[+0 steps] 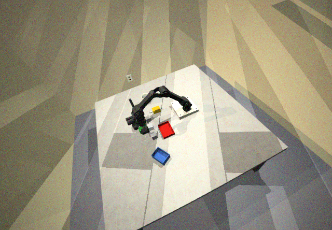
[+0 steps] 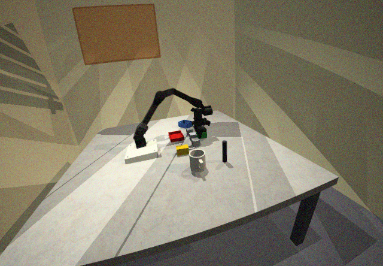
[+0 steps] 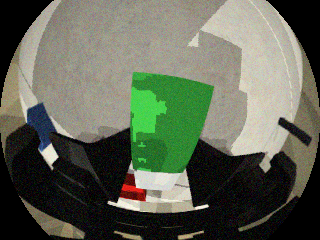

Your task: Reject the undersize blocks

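Observation:
My gripper [image 1: 143,129] [image 2: 201,132] [image 3: 160,131] is shut on the green gauge [image 1: 140,129] [image 2: 203,134] [image 3: 170,107], whose wide green body fills the space between the fingers. It is beside the row of steel blocks, on the side away from the red tray. One steel block [image 1: 154,135] is at the blue tray's end of the row; another [image 1: 150,126] is in the middle; a third [image 1: 148,118] [image 2: 195,142] is nearest the yellow block. Their bores cannot be made out. The red tray [image 1: 166,129] [image 2: 176,136] [image 3: 134,193] looks empty. The gauge's lower end is unclear.
A blue tray [image 1: 161,156] [image 2: 185,123] [image 3: 40,119] lies beyond one end of the row. A yellow block [image 1: 156,110] [image 2: 182,150], a mug [image 2: 197,163] and an upright black cylinder [image 1: 131,102] [image 2: 224,151] [image 3: 295,131] stand toward the other end.

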You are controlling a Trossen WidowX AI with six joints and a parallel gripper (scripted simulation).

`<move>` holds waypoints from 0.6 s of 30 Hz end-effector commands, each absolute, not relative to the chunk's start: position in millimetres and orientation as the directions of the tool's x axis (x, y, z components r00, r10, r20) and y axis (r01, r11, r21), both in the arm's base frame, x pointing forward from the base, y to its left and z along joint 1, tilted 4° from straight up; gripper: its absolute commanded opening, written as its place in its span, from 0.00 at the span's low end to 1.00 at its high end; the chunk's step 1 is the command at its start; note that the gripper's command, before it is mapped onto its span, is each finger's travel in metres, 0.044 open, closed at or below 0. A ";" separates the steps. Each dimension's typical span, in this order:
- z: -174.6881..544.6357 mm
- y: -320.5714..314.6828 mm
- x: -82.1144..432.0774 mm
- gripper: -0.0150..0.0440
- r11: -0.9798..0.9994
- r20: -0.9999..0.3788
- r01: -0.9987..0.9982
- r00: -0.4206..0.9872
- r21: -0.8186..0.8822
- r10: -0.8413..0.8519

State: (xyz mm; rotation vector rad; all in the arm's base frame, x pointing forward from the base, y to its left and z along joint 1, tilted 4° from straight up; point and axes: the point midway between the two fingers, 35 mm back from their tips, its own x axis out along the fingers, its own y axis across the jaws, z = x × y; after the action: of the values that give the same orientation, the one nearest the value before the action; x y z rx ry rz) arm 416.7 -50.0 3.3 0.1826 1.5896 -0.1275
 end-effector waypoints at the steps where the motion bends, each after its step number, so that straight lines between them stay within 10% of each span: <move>1: 8.4 -49.5 418.7 0.25 0.979 -0.999 0.201 -0.003 0.038 0.039; 18: 7.9 -48.4 412.9 0.25 0.979 -0.999 0.201 -0.004 0.038 0.039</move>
State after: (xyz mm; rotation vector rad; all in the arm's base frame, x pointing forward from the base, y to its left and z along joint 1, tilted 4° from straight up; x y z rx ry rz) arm 413.5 -49.2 4.0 0.1821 1.5769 -0.1277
